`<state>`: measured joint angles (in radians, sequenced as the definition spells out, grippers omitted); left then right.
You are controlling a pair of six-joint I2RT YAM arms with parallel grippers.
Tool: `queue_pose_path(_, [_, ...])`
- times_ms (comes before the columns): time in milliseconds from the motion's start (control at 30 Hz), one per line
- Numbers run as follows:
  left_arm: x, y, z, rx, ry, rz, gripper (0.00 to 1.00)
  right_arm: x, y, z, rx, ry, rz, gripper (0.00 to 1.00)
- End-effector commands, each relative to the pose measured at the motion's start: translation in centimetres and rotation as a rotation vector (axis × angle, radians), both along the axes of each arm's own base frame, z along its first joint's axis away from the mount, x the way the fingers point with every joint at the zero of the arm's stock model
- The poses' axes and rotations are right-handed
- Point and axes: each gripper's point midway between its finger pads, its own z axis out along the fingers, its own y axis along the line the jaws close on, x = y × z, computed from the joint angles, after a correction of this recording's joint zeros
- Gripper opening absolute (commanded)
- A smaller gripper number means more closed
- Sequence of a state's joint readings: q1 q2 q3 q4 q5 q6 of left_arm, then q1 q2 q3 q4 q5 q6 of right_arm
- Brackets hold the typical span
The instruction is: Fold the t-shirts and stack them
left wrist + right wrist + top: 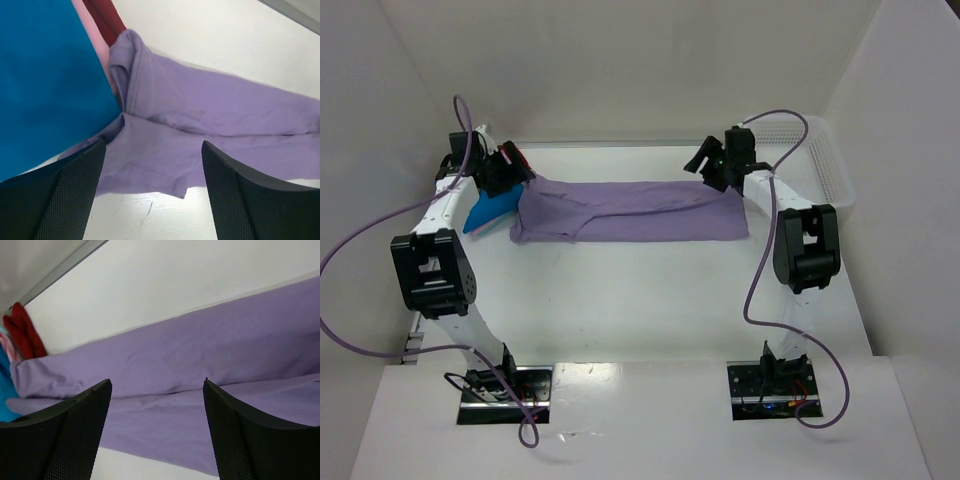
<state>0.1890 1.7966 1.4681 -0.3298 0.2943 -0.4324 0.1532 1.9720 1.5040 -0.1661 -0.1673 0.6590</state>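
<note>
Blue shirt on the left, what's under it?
A pink shirt edge and a red shirt edge peek out beside the blue shirt, apparently beneath it. The rest of both is covered, so their fold cannot be seen.

Blue shirt (485,214) largely behind left arm (442,205); pink shirt (97,42), red shirt (105,15) slivers.

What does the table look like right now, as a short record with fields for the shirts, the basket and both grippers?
purple shirt: folded into a long strip, lying flat across the far part of the table
other shirts: blue shirt, pink shirt and red shirt, bunched together at the strip's left end
basket: white, at the far right of the table
left gripper: open, over the strip's left end, holding nothing
right gripper: open, over the strip's right end, holding nothing
</note>
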Motion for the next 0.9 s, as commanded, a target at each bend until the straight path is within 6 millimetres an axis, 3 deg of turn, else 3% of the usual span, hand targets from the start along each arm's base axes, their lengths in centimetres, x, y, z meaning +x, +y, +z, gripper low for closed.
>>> queue_pose_path(0, [-2.3, -0.2, 0.6, 0.040, 0.006, -0.053, 0.85, -0.4, 4.3, 5.7, 0.060, -0.148, 0.127, 0.79])
queue_pose_path(167, [-3.1, -0.1, -0.6, 0.054, 0.033, -0.060, 0.87, -3.2, 11.4, 5.6, 0.106, -0.128, 0.247, 0.79])
queue_pose_path(300, [-3.5, 0.0, -2.7, 0.058, 0.080, -0.063, 0.87, -5.4, 15.9, 3.9, 0.171, -0.077, 0.324, 0.79])
queue_pose_path(500, [-3.5, 0.2, -3.8, 0.068, 0.098, -0.065, 0.87, -7.4, 22.2, 1.5, 0.182, -0.027, 0.425, 0.78])
queue_pose_path(700, [-3.1, 0.4, -4.6, 0.083, 0.090, -0.077, 0.87, -8.3, 26.1, -1.9, 0.202, 0.047, 0.454, 0.78])
queue_pose_path(867, [-2.7, 0.3, -5.4, 0.075, 0.093, -0.083, 0.85, -8.8, 28.7, -2.9, 0.245, 0.072, 0.470, 0.76])
